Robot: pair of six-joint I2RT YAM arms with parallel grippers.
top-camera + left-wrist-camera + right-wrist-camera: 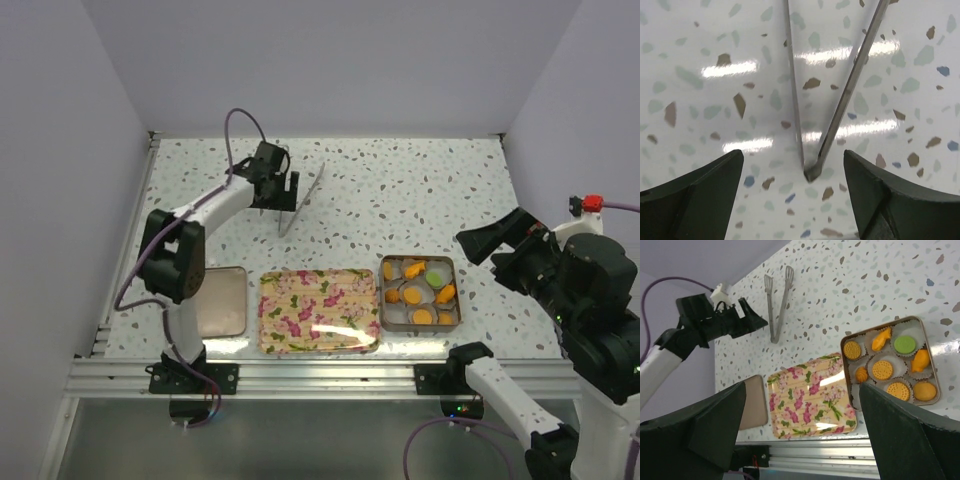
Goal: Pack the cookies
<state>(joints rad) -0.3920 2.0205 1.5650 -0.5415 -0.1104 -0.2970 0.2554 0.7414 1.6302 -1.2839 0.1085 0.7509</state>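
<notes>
The cookies (882,370) sit in a small square metal tin (455,292) at the near right of the speckled table (400,180), each one nested in a white paper cup (912,332). Most are orange, some lying flat and some tilted on edge, and a single light green cookie (905,344) lies toward the tin's far right corner.

Just left of the tin, and touching or almost touching it, lies a floral tray (318,310) with pink blossoms on a pale yellow ground. Left of that is a flat tan tray (225,300), partly hidden behind the left arm's upper link.

A pair of metal tongs (300,200) lies flat on the table, well beyond the floral tray. Its hinged end points toward the near edge and its two slotted tips point away.

The left gripper (280,195) reaches out over the far left of the table, right at the tongs. In the left wrist view its dark fingers (700,200) stand wide apart on either side of the tongs' hinge, which lies on the table in the gap between them and touches neither finger.

The right gripper (490,243) hangs above the table's right side, beyond the tin. Its fingers (910,435) are spread fully apart with nothing between them, and its camera looks down on the tin, the floral tray and the tongs
</notes>
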